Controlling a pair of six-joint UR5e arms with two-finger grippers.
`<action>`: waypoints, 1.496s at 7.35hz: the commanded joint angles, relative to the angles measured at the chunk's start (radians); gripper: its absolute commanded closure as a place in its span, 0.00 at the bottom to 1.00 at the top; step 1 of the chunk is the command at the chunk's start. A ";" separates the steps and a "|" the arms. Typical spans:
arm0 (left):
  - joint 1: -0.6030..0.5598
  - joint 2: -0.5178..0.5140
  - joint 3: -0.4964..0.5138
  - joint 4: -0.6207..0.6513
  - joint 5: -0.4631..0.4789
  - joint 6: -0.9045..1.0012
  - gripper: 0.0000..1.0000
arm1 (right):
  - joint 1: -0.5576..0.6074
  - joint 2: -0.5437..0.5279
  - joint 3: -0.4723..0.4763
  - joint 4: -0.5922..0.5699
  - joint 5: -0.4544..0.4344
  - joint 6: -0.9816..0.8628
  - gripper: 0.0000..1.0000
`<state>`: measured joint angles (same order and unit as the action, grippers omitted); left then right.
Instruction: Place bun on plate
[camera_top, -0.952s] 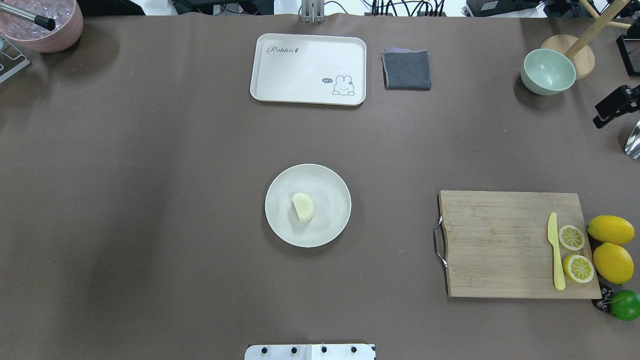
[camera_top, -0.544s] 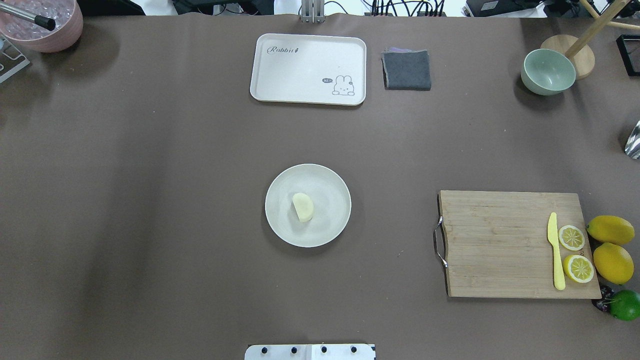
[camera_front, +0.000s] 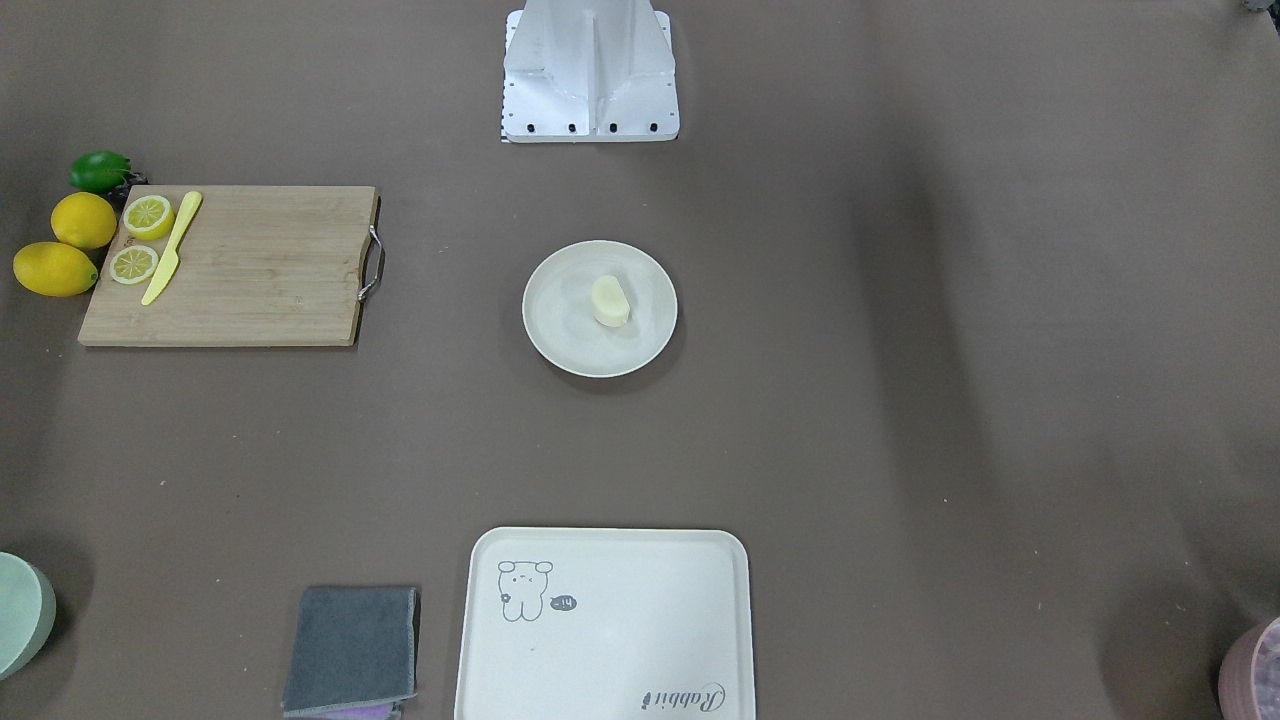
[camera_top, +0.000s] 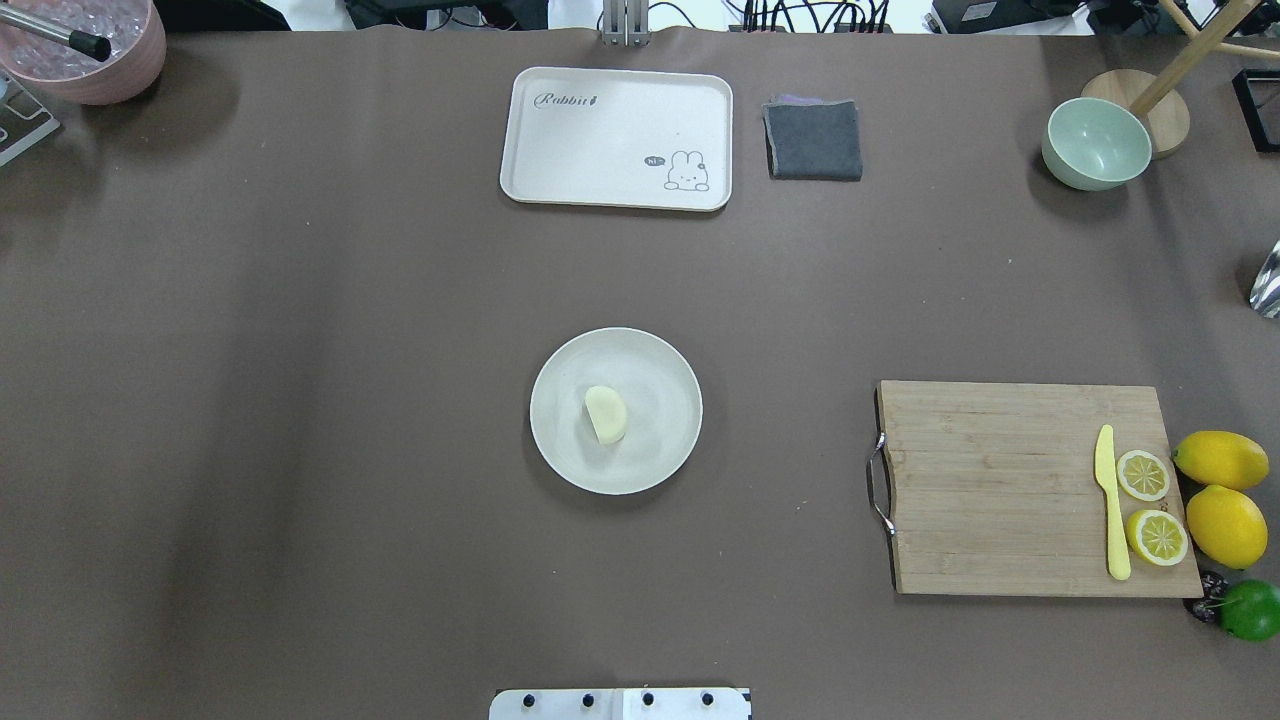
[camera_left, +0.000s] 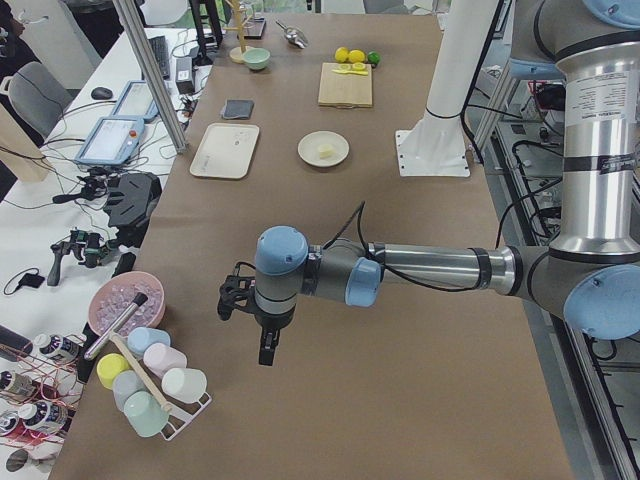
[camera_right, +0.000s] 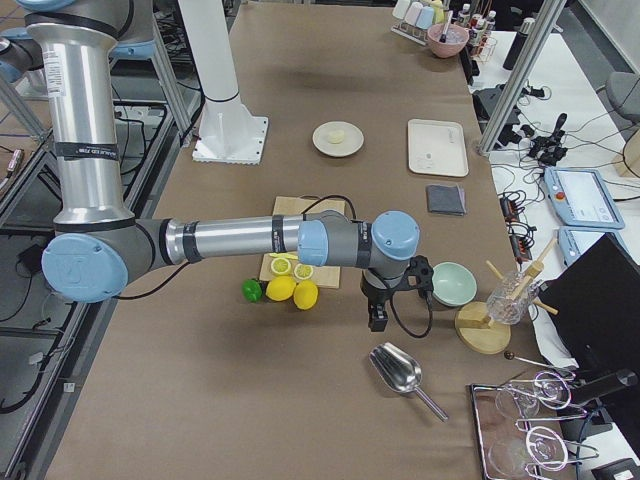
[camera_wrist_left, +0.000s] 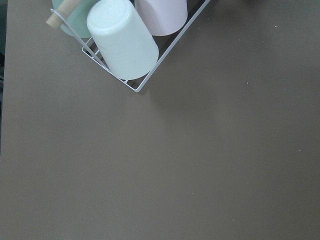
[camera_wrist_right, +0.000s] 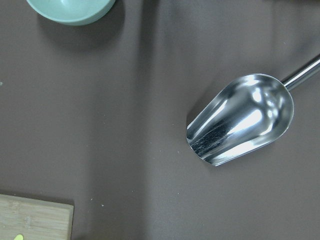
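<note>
The pale cream bun (camera_top: 606, 414) lies on the round off-white plate (camera_top: 662, 400) at the middle of the table, a little left of the plate's centre. Nothing touches it. The front-facing view shows the same bun (camera_front: 609, 301) on the plate (camera_front: 560, 325). My left gripper (camera_left: 268, 350) hangs over the table's far left end near the cup rack, seen only in the exterior left view. My right gripper (camera_right: 378, 318) hangs beyond the lemons near the green bowl, seen only in the exterior right view. I cannot tell whether either is open or shut.
A cream tray (camera_top: 616, 138) and a grey cloth (camera_top: 813, 140) lie at the back. A green bowl (camera_top: 1096, 143) stands back right. A cutting board (camera_top: 1000, 490) holds a knife and lemon slices, with lemons beside it. A metal scoop (camera_wrist_right: 240, 120) and a cup rack (camera_wrist_left: 125, 40) lie under the wrists.
The right gripper, visible at the overhead view's right edge one second ago, has left that view. The bun and the plate have not moved.
</note>
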<state>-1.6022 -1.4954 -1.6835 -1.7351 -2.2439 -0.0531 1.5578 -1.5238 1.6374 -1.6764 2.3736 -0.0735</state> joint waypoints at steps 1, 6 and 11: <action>-0.001 0.000 0.001 -0.004 0.000 -0.001 0.02 | 0.011 0.000 0.004 0.001 -0.014 0.008 0.00; 0.001 0.000 0.002 -0.003 0.000 -0.005 0.02 | 0.016 -0.001 0.004 0.000 -0.011 0.011 0.00; 0.002 -0.002 0.001 -0.003 0.001 -0.008 0.02 | 0.025 -0.003 0.004 0.000 -0.010 0.011 0.00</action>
<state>-1.6005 -1.4971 -1.6826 -1.7380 -2.2427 -0.0607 1.5825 -1.5264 1.6414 -1.6767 2.3651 -0.0629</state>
